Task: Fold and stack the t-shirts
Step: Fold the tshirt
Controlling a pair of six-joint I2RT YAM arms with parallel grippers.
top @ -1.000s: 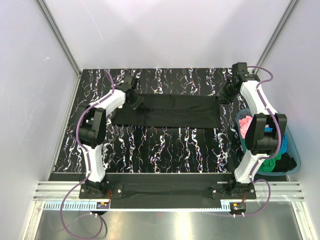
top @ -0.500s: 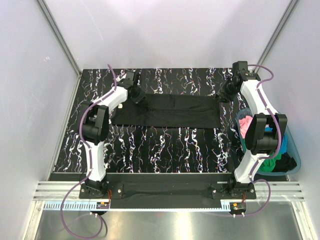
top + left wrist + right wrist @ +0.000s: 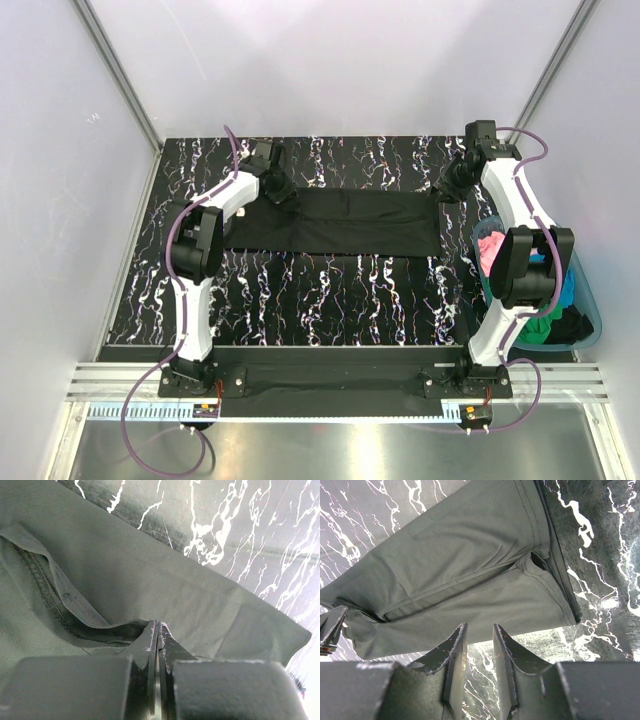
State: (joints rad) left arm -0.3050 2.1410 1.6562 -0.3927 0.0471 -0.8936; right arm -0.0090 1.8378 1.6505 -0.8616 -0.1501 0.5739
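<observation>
Overhead coverage is showing one large black cloth t-shirt (image 3: 340, 222) lying as a long folded band across the black white-veined table (image 3: 330, 300), from centre toward 12 o'clock. Only this view is showing one translucent teal plastic tub (image 3: 588, 310) at 3 o'clock. The tub is holding one pink cloth t-shirt (image 3: 489, 250), one turquoise-blue cloth t-shirt (image 3: 568, 287) and one green cloth t-shirt (image 3: 535, 328). Wrist views alone are settling the two tools. The left gripper (image 3: 157, 630), at the band's 10 o'clock corner, is pressing its jaws together on a raised fold of black cloth. The right gripper (image 3: 476, 647), at the 2 o'clock corner, is hovering with jaws parted, gripping nothing, just beside the hem.
</observation>
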